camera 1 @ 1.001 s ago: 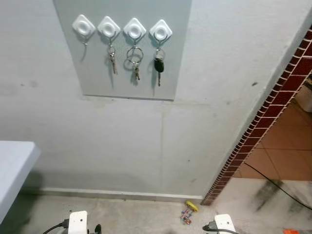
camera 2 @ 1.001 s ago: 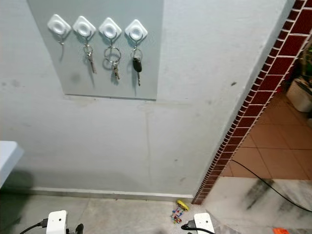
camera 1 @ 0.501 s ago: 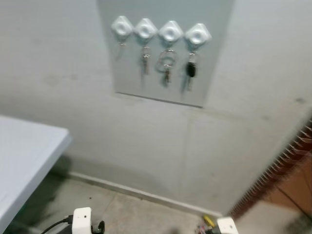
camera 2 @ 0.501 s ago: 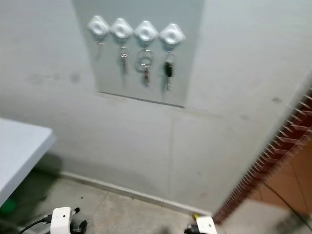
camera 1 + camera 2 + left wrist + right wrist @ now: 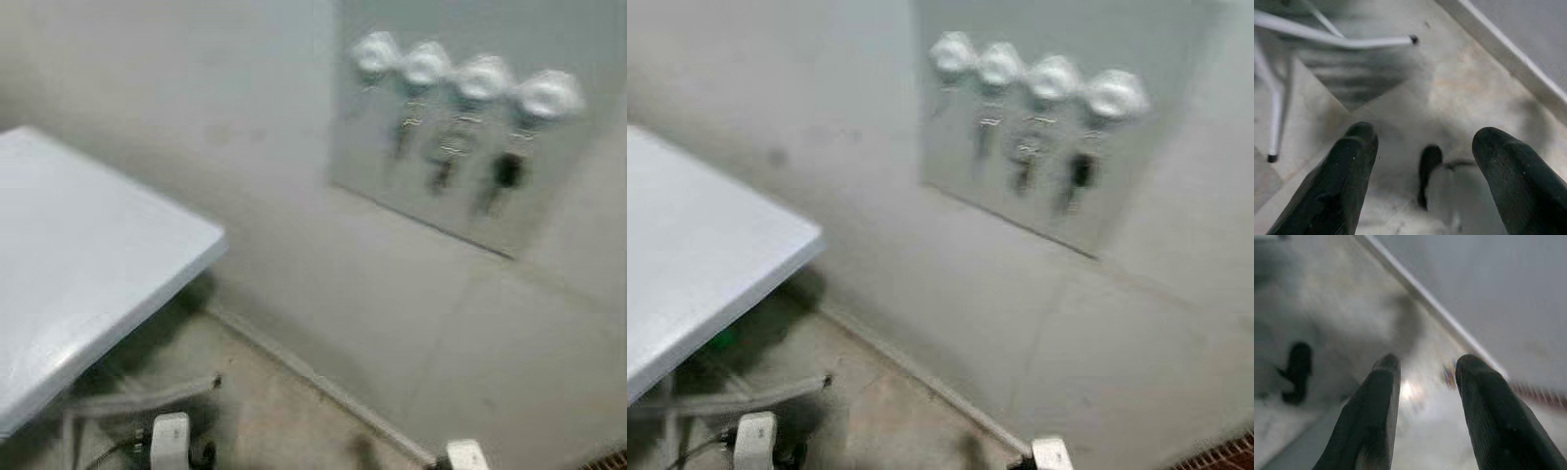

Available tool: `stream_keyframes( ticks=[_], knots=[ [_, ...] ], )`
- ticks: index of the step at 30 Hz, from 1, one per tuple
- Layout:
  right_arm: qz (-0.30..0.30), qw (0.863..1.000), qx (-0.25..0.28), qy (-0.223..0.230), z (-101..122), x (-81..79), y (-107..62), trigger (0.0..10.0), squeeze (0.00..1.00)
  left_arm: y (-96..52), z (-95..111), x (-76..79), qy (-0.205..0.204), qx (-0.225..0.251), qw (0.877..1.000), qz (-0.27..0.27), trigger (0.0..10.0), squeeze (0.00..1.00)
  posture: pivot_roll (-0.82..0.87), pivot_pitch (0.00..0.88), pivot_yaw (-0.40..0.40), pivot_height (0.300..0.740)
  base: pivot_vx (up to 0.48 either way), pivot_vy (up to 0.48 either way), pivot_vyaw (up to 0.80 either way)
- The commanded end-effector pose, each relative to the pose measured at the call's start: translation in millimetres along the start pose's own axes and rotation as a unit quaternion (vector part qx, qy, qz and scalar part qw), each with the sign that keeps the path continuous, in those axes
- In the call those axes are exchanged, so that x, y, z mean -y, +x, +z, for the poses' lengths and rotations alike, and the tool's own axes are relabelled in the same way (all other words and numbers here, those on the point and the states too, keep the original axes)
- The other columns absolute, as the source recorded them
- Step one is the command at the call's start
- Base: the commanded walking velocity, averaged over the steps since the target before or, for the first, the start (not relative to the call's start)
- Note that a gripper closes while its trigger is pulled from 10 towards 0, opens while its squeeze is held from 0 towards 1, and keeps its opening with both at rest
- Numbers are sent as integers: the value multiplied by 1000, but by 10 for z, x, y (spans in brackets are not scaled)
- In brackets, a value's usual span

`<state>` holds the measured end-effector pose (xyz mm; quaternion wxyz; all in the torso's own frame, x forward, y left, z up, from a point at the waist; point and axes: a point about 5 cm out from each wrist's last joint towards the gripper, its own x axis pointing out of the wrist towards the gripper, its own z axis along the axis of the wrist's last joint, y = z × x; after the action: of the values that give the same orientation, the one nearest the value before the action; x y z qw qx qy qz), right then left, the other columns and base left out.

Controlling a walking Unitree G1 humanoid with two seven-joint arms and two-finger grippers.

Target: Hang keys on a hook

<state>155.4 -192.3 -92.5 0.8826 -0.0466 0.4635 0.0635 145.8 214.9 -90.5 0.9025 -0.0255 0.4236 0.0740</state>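
1. Four white, rounded hooks point(image 5: 460, 76) are seen in a row on a smooth grey wall panel point(image 5: 568, 186), far right; everything is blurred.
2. Key sets point(image 5: 506, 173) are hanging under three hooks w/ the leftmost hook looking bare; detail can't be told.
3. A flat white table point(image 5: 88, 264) is shown at left over a mottled concrete floor point(image 5: 284, 411).
4. Left gripper point(image 5: 1422, 171): black fingers held apart, nothing between, above floor & white table legs point(image 5: 1327, 41).
5. Right gripper point(image 5: 1425, 401): fingers apart, nothing held, near the pale baseboard point(image 5: 1420, 293).
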Motion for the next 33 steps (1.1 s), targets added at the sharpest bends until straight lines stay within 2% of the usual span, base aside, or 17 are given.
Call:
stream_keyframes(
  ticks=[1, 27, 33],
  knots=[
    [-10, 1000, -22, 3, -130, 73, -44, 10000, 0, 13, 18, 86, 0, 4, 1000, -8, 10000, 0, -71, 0, -35, 728, 0, 0, 800],
    [-9, 1000, -23, 9, -110, 64, -34, 10000, 0, 9, 8, 55, -1, 2, 1000, 6, 10000, 0, -57, 0, -41, 728, 0, 0, 800],
    [-9, 1000, -21, 10, -93, 65, -29, 10000, 0, 14, 26, 51, -16, 5, 1000, 9, 10000, 0, -54, 0, -41, 728, 0, 0, 800]
  ],
)
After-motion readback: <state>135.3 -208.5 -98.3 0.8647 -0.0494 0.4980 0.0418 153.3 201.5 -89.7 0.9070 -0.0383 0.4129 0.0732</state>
